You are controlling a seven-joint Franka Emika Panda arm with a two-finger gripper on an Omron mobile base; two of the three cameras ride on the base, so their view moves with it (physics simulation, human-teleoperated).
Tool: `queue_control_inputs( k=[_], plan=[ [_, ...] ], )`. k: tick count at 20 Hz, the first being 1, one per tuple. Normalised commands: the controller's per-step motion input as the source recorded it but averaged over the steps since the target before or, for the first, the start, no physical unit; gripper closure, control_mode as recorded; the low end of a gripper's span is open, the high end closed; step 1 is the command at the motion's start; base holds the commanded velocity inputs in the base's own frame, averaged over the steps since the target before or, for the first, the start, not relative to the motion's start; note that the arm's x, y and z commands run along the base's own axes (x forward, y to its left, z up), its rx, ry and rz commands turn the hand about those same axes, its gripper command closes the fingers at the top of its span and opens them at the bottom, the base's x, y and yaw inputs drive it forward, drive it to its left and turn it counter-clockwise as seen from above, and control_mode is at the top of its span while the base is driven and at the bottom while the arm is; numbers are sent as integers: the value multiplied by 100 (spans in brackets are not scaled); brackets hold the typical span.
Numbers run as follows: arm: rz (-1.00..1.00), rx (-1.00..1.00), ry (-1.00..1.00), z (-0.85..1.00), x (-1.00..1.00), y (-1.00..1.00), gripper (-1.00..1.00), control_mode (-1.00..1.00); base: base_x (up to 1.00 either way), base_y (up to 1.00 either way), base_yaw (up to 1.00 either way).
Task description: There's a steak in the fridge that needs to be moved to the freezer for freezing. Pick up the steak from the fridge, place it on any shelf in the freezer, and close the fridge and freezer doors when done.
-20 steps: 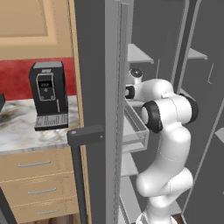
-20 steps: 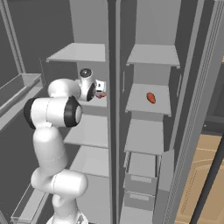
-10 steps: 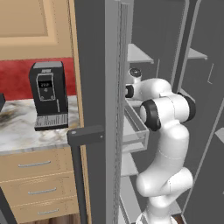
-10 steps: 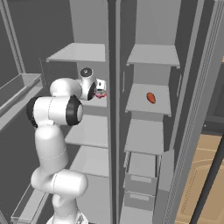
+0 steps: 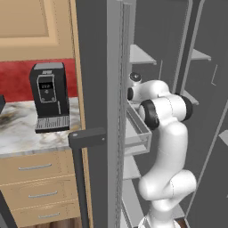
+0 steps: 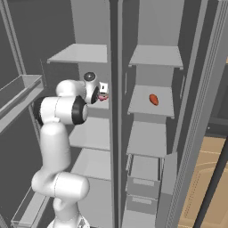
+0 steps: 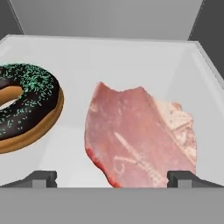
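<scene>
– On the pale shelf [image 7: 131,61] ahead, has anything shifted in the last second?
– Barely. The white arm [image 6: 58,111] has held its reach into the left compartment, and the dark two-finger claw [image 7: 113,177] stays spread wide with nothing in it.
– So the grab hasn't begun?
– I'd judge not. The flat pinkish-red steak [image 7: 140,140] lies on that shelf just ahead of the tips, lined up between them.
– What else is on it?
– A chocolate doughnut with green sprinkles [image 7: 26,109] sits just beside the steak, apart from it.
– And the other compartment?
– Its middle shelf carries a small reddish-brown oval item [image 6: 153,99]. What the grey drawers [image 6: 143,171] below hold, I cannot tell.
</scene>
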Motion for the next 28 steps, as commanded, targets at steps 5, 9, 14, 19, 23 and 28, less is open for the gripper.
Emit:
queue_control_inputs(
  k=[5,9,14,19,23,28],
  plan=[
    [0,0,-4,-1,18,0,-100,-100,0,0,0],
    [0,0,-2,0,19,0,-100,-100,0,0,0],
    [0,0,0,-19,33,0,-100,-100,0,0,0],
    [0,0,0,-28,31,0,-100,-100,0,0,0],
    [1,0,0,-43,24,-2,100,-100,0,0,0],
    [0,0,8,-51,0,-36,100,-100,0,0,0]
  ],
)
